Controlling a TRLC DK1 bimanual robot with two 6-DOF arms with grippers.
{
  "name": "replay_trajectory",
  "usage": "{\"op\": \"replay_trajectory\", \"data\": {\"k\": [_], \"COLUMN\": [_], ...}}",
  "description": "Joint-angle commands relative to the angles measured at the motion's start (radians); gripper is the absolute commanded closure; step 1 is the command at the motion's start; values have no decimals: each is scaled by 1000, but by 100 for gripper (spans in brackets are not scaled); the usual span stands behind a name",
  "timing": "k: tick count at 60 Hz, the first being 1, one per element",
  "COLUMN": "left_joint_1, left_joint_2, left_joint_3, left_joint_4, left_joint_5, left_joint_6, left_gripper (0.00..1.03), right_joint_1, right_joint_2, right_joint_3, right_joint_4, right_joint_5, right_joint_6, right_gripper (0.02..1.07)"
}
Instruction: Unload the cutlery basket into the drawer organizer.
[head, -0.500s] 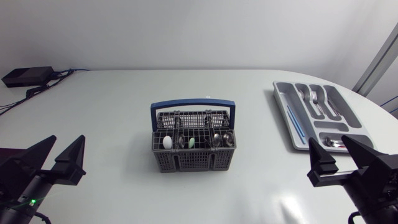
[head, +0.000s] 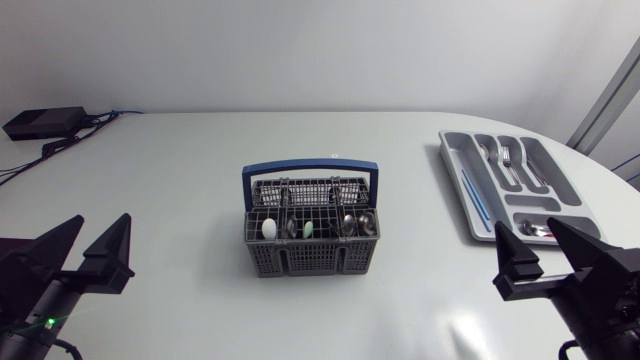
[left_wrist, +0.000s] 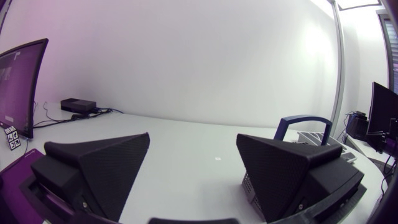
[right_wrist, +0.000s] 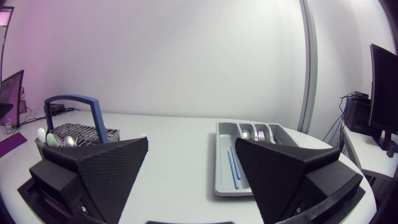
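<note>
Open, empty left gripper (head: 100, 226) and right gripper (head: 526, 229). Cutlery basket (head: 311, 258) well ahead, between both, loaded with upright spoons (head: 348, 222); drawer organizer (head: 455, 180) just ahead of right gripper. Probably light, stiff, slippery metal: best pinched across protruding ends.

Lab, white table (head: 180, 180), left arm (head: 35, 300), right arm (head: 600, 305)

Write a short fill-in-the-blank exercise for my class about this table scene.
The cutlery basket has a ____ handle.
The fingers of the left gripper and the right gripper are ____, not shut.
The drawer organizer lies nearer the ____ gripper.
Missing words: blue; open; right.
</note>
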Motion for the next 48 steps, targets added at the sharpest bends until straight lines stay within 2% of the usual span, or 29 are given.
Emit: {"op": "replay_trajectory", "data": {"k": [1,19,27,39,48], "left_joint_1": [7,7,3,-15,-70], "left_joint_2": [-9,4,84,247,392], "left_joint_3": [-11,84,150,269,385], "left_joint_4": [26,8,8,-25,-109], "left_joint_5": [-12,-14,-14,-15,-46], "left_joint_6": [-21,-21,-27,-61,-90], "left_gripper": [5,5,5,5,5], "right_joint_1": [16,24,27,27,59], "right_joint_2": [-8,-5,26,188,342], "right_joint_3": [-20,28,55,136,232], "right_joint_4": [25,38,56,119,122], "right_joint_5": [11,15,14,18,55], "right_joint_6": [27,18,7,1,18], "right_gripper": [6,6,7,7,7]}}
